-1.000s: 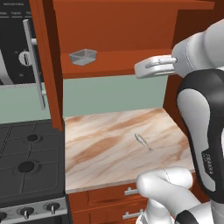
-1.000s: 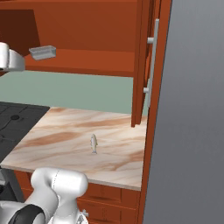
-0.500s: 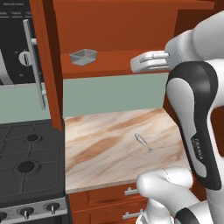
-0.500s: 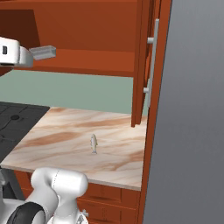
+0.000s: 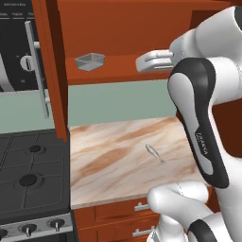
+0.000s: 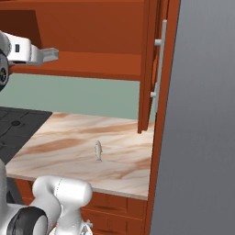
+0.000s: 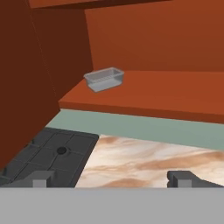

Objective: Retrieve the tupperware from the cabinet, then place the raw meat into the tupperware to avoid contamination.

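Pincer (image 5: 142, 62) of mine spread as wide as it goes, both tips (image 7: 183, 176) far apart, nothing between them and nothing touched. I hold it level at the height of the cabinet (image 5: 142, 28) shelf, out in front of the shelf's edge, pointing in over it toward the cabinet's back, a little to the left.

Ahead of the pincer, well apart from it, sits the tupperware (image 7: 104, 79). It rests on the shelf near the far left end, close beside the cabinet's side wall. It is a small shallow rectangular box, pale grey and half see-through, with rounded corners and an open top; it stands flat and turned a little askew to the shelf's front edge. From the left base view I see it at the shelf's left end (image 5: 90, 62), with bare shelf between it and my tips.

Below the pincer lies the marbled counter (image 5: 108, 163). On it, well below and a little to the near side of my hand, is the raw meat (image 5: 153, 152), a thin silvery sliver with tapered ends, lying flat and alone on the stone. Beyond the counter's left edge, under the tupperware's side of the shelf, is the black stove (image 5: 28, 177).
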